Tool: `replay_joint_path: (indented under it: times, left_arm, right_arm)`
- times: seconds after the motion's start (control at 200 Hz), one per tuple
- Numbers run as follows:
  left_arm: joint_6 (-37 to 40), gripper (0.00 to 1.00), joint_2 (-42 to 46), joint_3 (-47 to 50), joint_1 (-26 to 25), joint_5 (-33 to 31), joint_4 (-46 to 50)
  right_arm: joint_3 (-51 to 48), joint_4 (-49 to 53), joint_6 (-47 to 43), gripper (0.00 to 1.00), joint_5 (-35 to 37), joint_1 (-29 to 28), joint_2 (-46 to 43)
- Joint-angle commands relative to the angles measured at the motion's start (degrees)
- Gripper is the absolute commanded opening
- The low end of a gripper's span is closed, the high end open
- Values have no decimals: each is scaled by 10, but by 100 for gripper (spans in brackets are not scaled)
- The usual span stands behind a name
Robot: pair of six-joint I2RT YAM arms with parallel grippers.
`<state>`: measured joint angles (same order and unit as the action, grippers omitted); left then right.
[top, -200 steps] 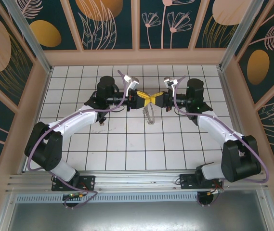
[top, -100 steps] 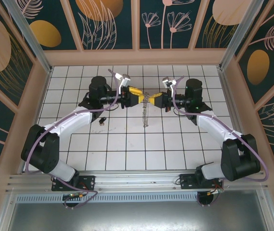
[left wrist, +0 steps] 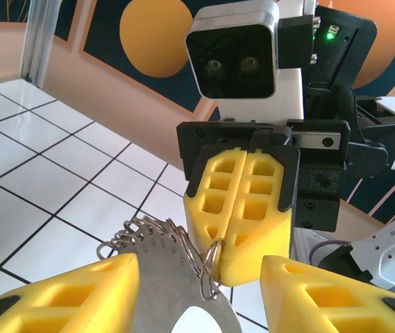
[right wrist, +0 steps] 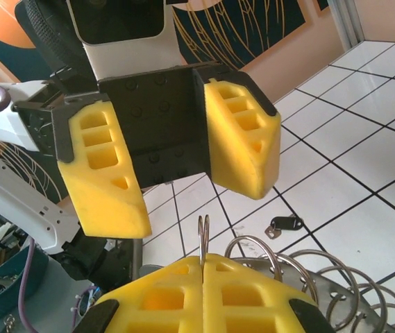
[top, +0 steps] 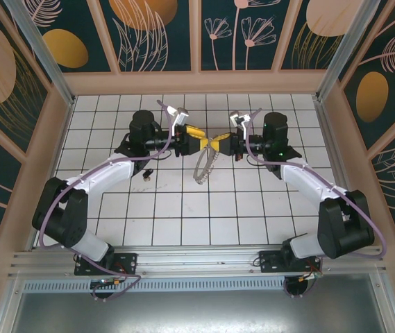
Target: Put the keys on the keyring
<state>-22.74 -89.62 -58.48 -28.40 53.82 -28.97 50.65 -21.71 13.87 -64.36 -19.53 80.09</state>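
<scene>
Swung leftward since half a second back: thin silvery-grey keyring [top: 202, 168] of bumpy linked metal coils, then hanging straight, now bowed into a curve above the white tiled table [top: 183, 208]. Right gripper [top: 218, 144] closer to the left gripper [top: 203, 139] than half a second ago, yellow fingertips nearly meeting over mid-table. Left jaws wider than a second ago. Left gripper: parted, yellow fingers well apart, gripping nothing; flat silvery plate of the keyring lying in the gap between them in the left wrist view, contact with either pad not readable. Right gripper: fully closed, pads pressed together on one thin wire loop at the top of the keyring, remaining coils dangling below. Tiny blackish metal key [top: 147, 173] flat on a tile left of the grippers, near the left forearm, well apart from the keyring, not threaded on. Left wrist view: fan of small rings and plate up close, pinched loop poking out under the closed yellow pads opposite. Right wrist view: open left fingers face-on with black palm between, wire loop edge-on in the seam of its own pads, key on the tile beyond the coils. Top view: whole hang of the keyring, both arms with purple cables arched in from the near edge.
</scene>
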Motion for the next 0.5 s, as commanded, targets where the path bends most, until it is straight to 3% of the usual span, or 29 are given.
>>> replay_joint_path:
  times: [0.0, 0.495]
  left_arm:
    - [-8, 49, -7, -6, 0, 23, -26]
    - [-13, 41, -13, 3, 0, 39, -35]
  right_arm:
    - [27, -36, 1, 0, -5, -8, 7]
    - [39, -36, 4, 0, 0, -16, 18]
